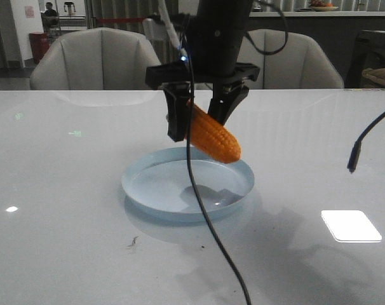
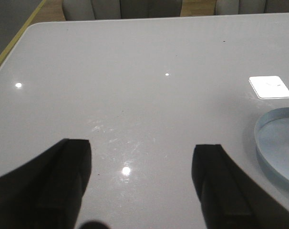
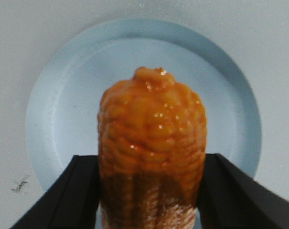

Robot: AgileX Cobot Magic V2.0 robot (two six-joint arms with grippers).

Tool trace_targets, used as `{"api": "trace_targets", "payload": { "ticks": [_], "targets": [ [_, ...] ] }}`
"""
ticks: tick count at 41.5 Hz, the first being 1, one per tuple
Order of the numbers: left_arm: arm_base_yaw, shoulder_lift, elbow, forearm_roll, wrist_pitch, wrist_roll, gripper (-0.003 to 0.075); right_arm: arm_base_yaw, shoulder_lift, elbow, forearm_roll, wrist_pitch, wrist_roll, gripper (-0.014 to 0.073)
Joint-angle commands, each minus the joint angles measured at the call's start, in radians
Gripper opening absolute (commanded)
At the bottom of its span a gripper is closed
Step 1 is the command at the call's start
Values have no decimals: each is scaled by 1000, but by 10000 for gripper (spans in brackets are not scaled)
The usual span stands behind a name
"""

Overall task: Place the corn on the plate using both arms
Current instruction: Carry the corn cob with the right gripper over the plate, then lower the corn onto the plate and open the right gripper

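My right gripper (image 1: 200, 126) is shut on the orange-yellow corn (image 1: 215, 136) and holds it tilted, tapered end down, a little above the pale blue plate (image 1: 148, 190). In the right wrist view the corn (image 3: 151, 124) sits between the two fingers of the gripper (image 3: 151, 162), with the plate (image 3: 63, 95) directly below. My left gripper (image 2: 142, 148) is open and empty over bare table; the plate's rim (image 2: 278, 148) shows off to one side. The left gripper does not show in the front view.
A black cable (image 1: 205, 222) hangs from the right arm across the plate to the table's front edge. Another dark cable end (image 1: 354, 155) hangs at the right. A bright light reflection (image 1: 350, 225) lies on the glossy white table (image 1: 65, 159). Chairs (image 1: 97, 60) stand behind it.
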Motion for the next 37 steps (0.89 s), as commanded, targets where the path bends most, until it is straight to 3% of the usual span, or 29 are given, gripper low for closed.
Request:
{"api": "trace_targets", "payload": {
  "ticks": [1, 15, 37],
  "targets": [
    [2, 7, -28, -2, -81, -9, 505, -1, -26, -31, 1, -10, -11, 345],
    [2, 7, -28, -2, -81, -9, 505, -1, 30, -35, 33, -14, -9, 545],
    [2, 7, -28, -2, -81, -9, 505, -2, -15, -78, 8, 3, -52, 561]
  ]
}}
